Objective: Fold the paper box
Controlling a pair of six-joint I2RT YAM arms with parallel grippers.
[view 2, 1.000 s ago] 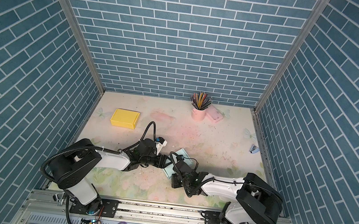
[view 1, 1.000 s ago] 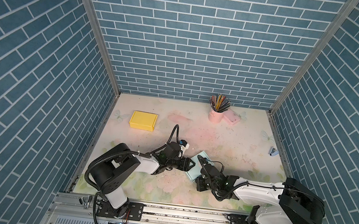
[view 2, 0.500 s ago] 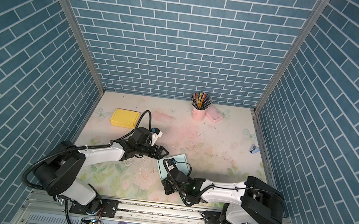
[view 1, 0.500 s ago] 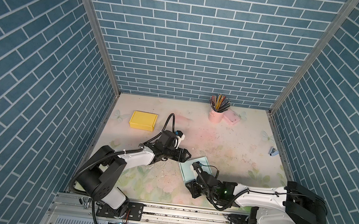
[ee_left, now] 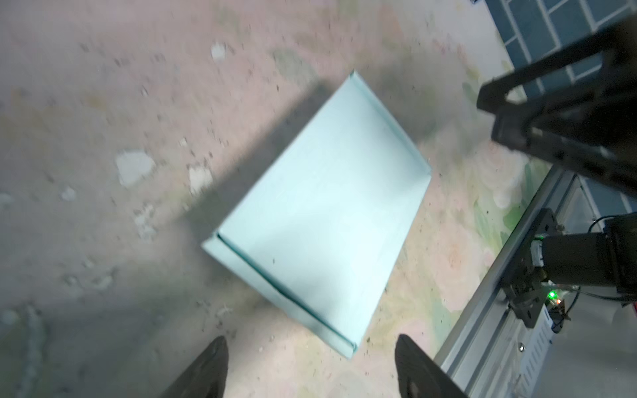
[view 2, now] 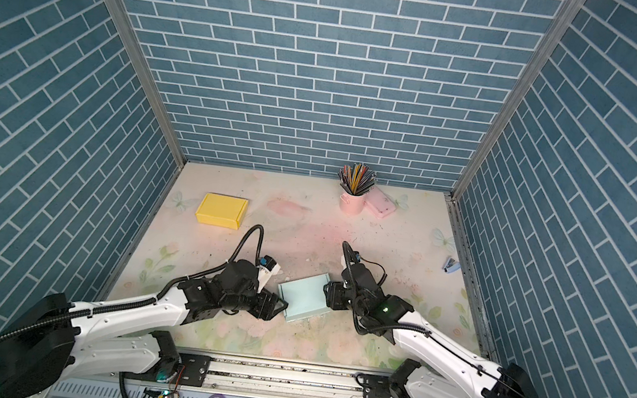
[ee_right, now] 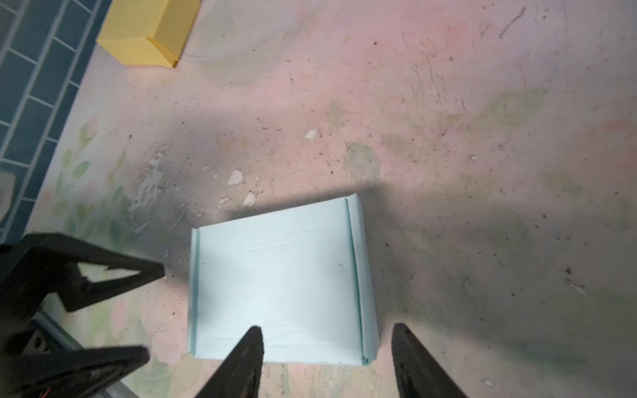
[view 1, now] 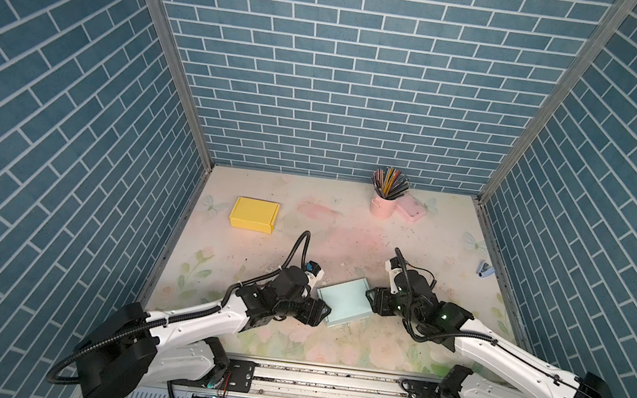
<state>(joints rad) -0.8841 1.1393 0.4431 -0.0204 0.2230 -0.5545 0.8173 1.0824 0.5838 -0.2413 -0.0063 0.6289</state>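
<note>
Plainly, both top views take in the whole desk (view 1: pixel 345 232), while the wrist views close in on the pale blue paper box (view 1: pixel 345 306) (view 2: pixel 304 301), which lies flat and folded shut on the worn, flower-printed surface. The left end effector (view 1: pixel 322 312) (view 2: pixel 281 305) sits just beside one short side of the box and the right end effector (view 1: pixel 371 297) (view 2: pixel 327 290) just beside the opposite side. Each has its jaws spread open and grips nothing. Only the left wrist view shows the box (ee_left: pixel 327 213) blurred, with a narrow folded lip along two edges and one corner just short of that end effector (ee_left: pixel 310 344). It also takes in the right end effector (ee_left: pixel 517 103) past the box's far side. In the right wrist view the smooth lid (ee_right: pixel 279 286) shows two straight seams. One black finger (ee_right: pixel 248 348) overlaps its near edge, so part of the box lies between the tips of the end effector (ee_right: pixel 327 327), and the left one (ee_right: pixel 153 313) stands apart from the box. A yellow box (view 1: pixel 253 214) (ee_right: pixel 148 34), also closed, lies well beyond the blue box. Only the top views show a round pink cup (view 1: pixel 382 208) holding coloured pencils (view 1: pixel 389 182), also well beyond it, with a flat pink case (view 1: pixel 410 209) touching the cup.
</note>
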